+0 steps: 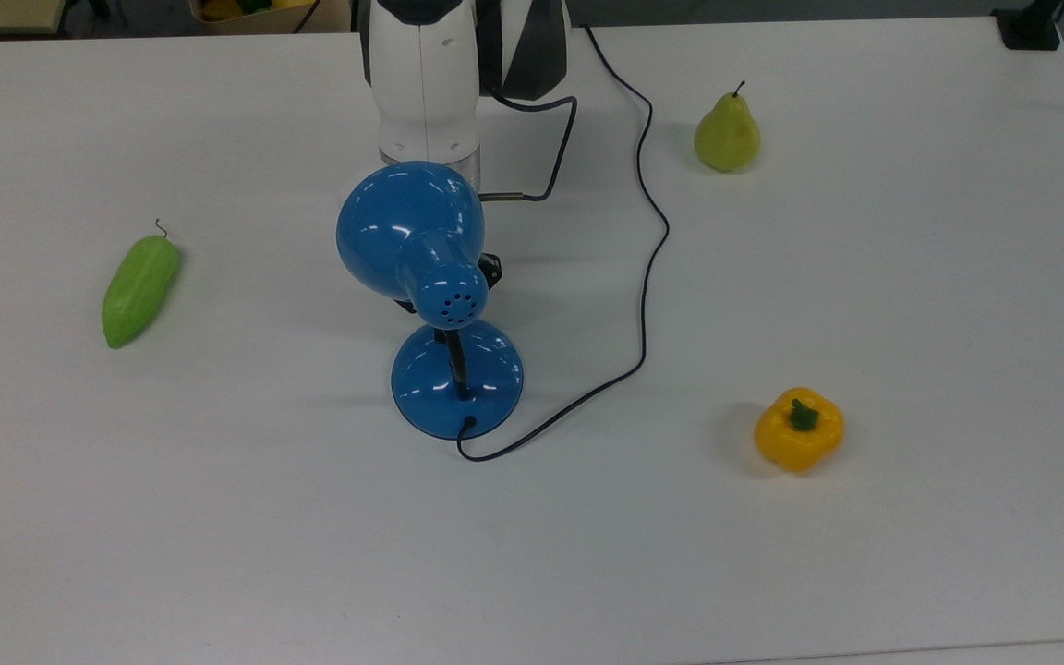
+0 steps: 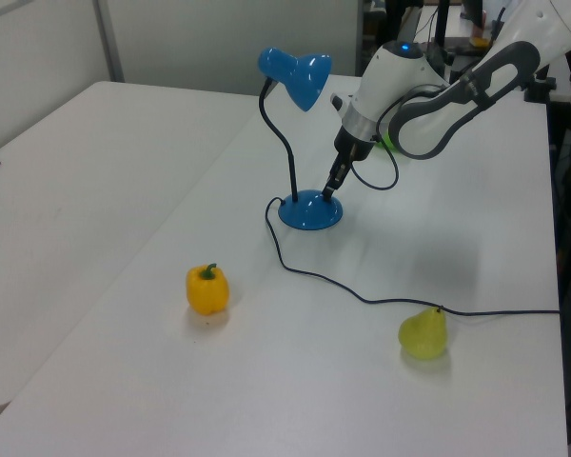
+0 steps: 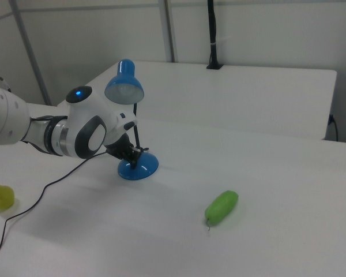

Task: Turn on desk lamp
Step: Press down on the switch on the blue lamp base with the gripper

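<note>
The blue desk lamp (image 1: 407, 226) stands mid-table on its round base (image 1: 456, 379), dome shade tilted toward the arm, vent holes facing the top view. Its thin black cord (image 1: 647, 268) loops off to the top view's right. In the left view my gripper (image 2: 328, 190) points down, its dark tip resting on the rim of the lamp's base (image 2: 310, 210), fingers together with nothing between them. The right view shows the gripper (image 3: 135, 154) low beside the base (image 3: 138, 167), under the shade (image 3: 124, 85). In the top view the shade hides most of the gripper.
A green pepper-like vegetable (image 1: 139, 288) lies at the top view's left. A pear (image 1: 727, 134) stands at the back right and a yellow bell pepper (image 1: 798, 429) at the front right. The white arm (image 1: 426, 83) rises behind the lamp.
</note>
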Available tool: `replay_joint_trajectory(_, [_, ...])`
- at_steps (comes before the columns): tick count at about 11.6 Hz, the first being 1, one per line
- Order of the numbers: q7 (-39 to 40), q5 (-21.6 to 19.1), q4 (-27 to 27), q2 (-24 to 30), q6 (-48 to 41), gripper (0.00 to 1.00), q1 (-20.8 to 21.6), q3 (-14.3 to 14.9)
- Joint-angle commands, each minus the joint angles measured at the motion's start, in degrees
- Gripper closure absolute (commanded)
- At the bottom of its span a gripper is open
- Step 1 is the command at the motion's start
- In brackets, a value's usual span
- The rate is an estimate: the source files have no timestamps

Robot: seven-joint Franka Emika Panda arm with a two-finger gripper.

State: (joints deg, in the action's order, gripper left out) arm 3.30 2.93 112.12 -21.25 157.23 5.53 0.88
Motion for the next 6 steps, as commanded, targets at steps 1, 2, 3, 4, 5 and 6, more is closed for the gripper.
replay_joint_trajectory(1, [0.92,1.11,0.02,-0.81,1.59,1.00,-0.17,0.00])
replay_joint_trajectory(2, [0.92,1.11,0.02,-0.90,1.59,1.00,-0.17,0.00])
replay_joint_trajectory(3, [0.92,1.11,0.02,-1.16,1.67,1.00,-0.17,0.00])
replay_joint_trajectory(4, [0.92,1.11,-0.06,-1.25,1.67,1.00,-0.17,0.00])
replay_joint_trajectory(5, [0.92,1.20,0.02,-1.25,1.67,1.00,-0.17,0.00])
replay_joint_trajectory(6, [0.92,1.54,0.02,-1.34,1.67,1.00,-0.17,0.00])
